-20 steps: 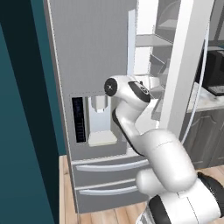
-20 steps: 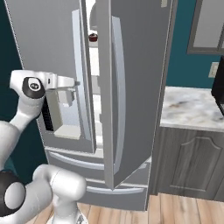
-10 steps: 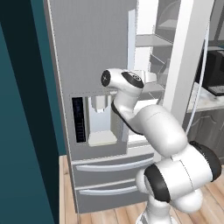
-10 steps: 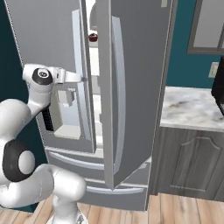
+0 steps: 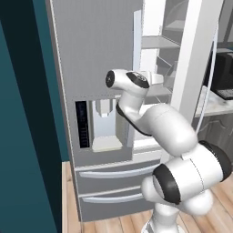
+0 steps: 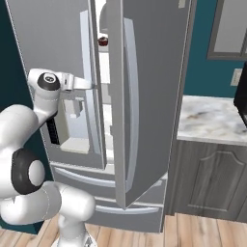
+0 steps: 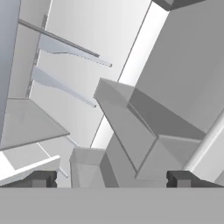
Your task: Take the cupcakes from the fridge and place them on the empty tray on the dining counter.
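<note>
Up and forward goes the arm since a second ago: the elbow that hung low by the dispenser has swung higher, and the hand has pushed on from in front of the left door toward the gap between the doors. The base has stayed put, the fridge [image 5: 95, 68] sits in the same place in both base views.

Now the gripper [image 7: 111, 178] points into the white inside of the fridge, and its two dark fingertips [image 7: 38, 179] stand wide apart at the bottom of the hand view with nothing between them. Beyond them, pale shelves run off at a tilt and grey door bins [image 7: 131, 131] stack up on the inside of a door.

From the right base view, the wrist sits at the edge of the left door, right beside its long pale handle [image 6: 86, 72], and the hand is in plain view in front of that door. The right door [image 6: 149, 96] stands swung out toward the camera. High in the gap between the doors, one dark cupcake [image 6: 102, 40] rests on an upper shelf, well above the level of the hand.

In the left base view, the arm arches up in front of the water dispenser [image 5: 103, 125], with the two bottom drawers [image 5: 113, 182] shut below it. Off to the right, a marble countertop [image 6: 212, 118] sits over grey cabinets.
</note>
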You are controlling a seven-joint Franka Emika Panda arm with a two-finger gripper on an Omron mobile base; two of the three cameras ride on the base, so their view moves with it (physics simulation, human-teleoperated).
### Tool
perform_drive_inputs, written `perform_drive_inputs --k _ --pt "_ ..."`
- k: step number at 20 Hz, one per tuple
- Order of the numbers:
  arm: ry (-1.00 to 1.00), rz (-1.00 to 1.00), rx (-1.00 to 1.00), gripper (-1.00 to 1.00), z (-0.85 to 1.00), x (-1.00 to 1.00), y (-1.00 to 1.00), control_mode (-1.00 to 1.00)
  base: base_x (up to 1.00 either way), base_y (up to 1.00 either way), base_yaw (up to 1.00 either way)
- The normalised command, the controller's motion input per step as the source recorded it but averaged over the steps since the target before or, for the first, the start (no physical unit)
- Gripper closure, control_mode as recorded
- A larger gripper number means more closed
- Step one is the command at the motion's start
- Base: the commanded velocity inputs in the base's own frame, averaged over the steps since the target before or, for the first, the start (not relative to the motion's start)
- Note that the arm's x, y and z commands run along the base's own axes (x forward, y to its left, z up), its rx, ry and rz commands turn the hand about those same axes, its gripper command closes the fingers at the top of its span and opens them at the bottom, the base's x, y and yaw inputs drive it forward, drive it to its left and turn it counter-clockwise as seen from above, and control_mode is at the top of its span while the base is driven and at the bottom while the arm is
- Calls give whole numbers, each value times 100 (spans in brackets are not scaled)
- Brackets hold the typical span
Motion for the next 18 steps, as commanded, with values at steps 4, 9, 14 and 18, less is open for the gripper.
perform_drive_inputs --k 4,9,14,18 --pt "0 -3 0 -100 0 -15 -60 -100 0 0 0" --pt "0 0 0 -100 0 -52 -69 -100 0 0 0" --pt "0 0 0 -100 0 -35 -66 -100 0 0 0" --pt "0 0 0 -100 0 -25 -68 -100 0 0 0"
